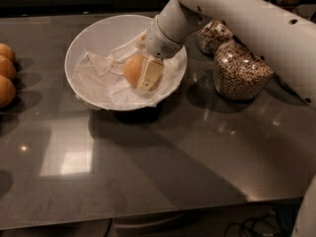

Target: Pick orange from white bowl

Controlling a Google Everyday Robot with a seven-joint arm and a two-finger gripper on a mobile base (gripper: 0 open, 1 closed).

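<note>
Nearest me, the grey table [163,167] throws back a patch of light. Further in stands one white bowl [79,90], lined with crumpled paper [94,75]. The orange [131,69] sits in the bowl, right of its middle. The gripper [140,80] is down in the bowl, still open at the orange: one pale finger [151,74] lies flat on its right side, while the other is hidden behind the fruit. At the left edge, well apart from the bowl, three similar fruits [6,68] cluster together. Right of the bowl stand two glass jars [240,73] of cereal, the farther one partly hidden by the white arm [247,19], which reaches in over them.
</note>
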